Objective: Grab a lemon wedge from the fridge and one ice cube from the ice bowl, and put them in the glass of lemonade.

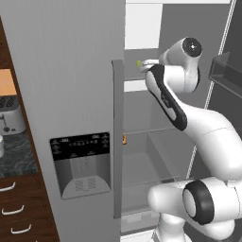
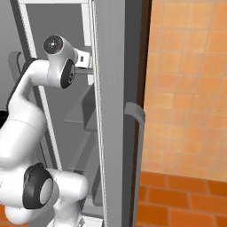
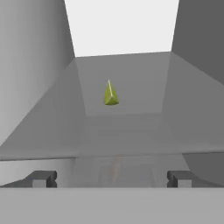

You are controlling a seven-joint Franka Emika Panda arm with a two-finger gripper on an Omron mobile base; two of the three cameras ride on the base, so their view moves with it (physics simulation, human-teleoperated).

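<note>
The gripper (image 3: pixel 111 178) reaches into the open fridge (image 1: pixel 71 94), jaws wide apart and empty. The lemon wedge (image 3: pixel 110 94) sits on an upper shelf, farther in, centred ahead. It should advance straight, straddle the wedge evenly, then close gently, since so small a piece may slip.

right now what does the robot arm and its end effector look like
The arm is glossy white with rounded, tube-like links, black bands and a round black cap at the joints. The end effector has two small, blocky dark grey fingertips. Small markings are visible.
</note>
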